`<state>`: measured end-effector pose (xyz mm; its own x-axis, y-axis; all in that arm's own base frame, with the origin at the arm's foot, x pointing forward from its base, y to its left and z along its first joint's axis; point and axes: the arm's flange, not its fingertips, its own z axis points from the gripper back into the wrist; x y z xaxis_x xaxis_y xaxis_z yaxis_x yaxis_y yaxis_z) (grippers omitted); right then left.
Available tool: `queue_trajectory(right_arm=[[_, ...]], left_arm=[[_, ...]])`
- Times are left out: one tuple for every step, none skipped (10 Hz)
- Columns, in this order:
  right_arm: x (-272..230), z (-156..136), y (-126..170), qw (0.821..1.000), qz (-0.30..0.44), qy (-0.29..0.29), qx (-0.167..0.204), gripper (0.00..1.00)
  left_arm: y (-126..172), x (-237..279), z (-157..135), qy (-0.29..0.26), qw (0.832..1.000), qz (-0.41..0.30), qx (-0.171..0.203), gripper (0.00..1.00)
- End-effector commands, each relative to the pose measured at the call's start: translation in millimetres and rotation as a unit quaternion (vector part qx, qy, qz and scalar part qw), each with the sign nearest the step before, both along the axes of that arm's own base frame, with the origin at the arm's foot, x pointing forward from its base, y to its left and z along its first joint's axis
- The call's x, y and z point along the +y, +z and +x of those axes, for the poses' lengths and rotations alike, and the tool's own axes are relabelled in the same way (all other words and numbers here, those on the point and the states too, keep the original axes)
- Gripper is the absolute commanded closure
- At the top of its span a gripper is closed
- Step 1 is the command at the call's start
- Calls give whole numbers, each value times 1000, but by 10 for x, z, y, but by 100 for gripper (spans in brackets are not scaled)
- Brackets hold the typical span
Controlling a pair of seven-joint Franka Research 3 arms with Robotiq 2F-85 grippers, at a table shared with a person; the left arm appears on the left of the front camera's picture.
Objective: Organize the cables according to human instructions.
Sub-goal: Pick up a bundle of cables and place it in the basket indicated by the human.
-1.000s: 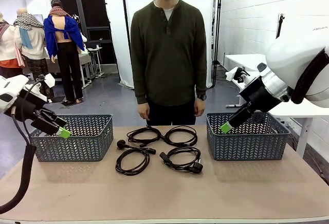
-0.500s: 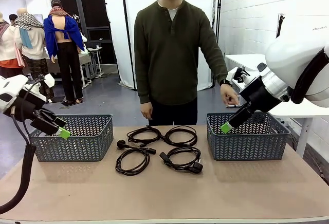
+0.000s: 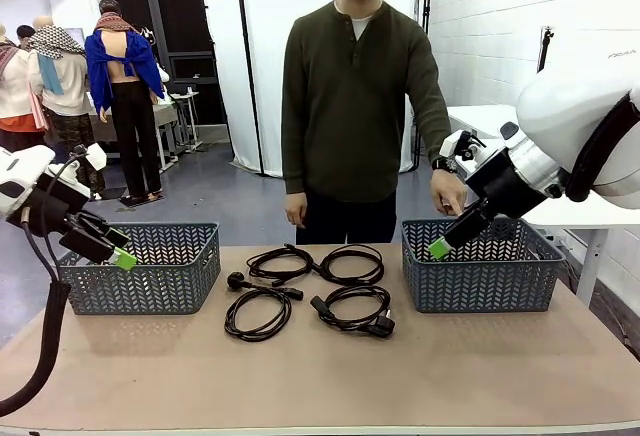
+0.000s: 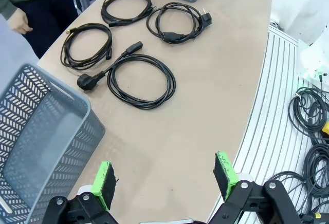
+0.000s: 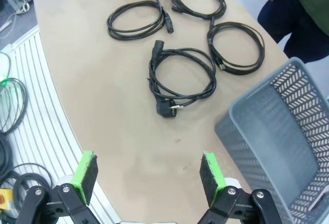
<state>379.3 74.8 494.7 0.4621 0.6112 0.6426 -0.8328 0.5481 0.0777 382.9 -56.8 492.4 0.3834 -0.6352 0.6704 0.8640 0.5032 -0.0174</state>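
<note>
Shifting sideways since a moment ago, the person [image 3: 350,96] is now standing behind the cables, just left of the right grey basket [image 3: 480,278], one hand [image 3: 449,194] hanging above its far rim. Four coiled cables [image 3: 310,291] are lying flat on the surface [image 3: 450,376] just beside that basket, apart from it. The right gripper [image 5: 149,175] is hovering at the basket's front wall and the left gripper [image 4: 164,175] well beyond the cables from it, both with jaws released wide, gripping nothing. I'm judging the cords light and floppy, so pinching across the whole bundle beside a plug looks safest. The nearest cord's plug [image 3: 382,328] is pointing toward the basket; the farthest cord's plugged tail [image 3: 262,287] is running across the surface, away from it.
</note>
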Motion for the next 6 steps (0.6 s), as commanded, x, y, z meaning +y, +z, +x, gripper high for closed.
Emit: queue_trajectory(right_arm=[[0,31,-24,1000,9,9,-3,0],[0,31,-24,1000,9,9,-3,0],[0,31,-24,1000,9,9,-3,0],[0,31,-24,1000,9,9,-3,0],[0,31,-24,1000,9,9,-3,0],[0,31,-24,1000,9,9,-3,0]], left_arm=[[-8,17,34,-8,1000,-9,-3,0],[-8,17,34,-8,1000,-9,-3,0],[-8,17,34,-8,1000,-9,-3,0],[-8,17,34,-8,1000,-9,-3,0],[-8,17,34,-8,1000,-9,-3,0],[-8,17,34,-8,1000,-9,-3,0]])
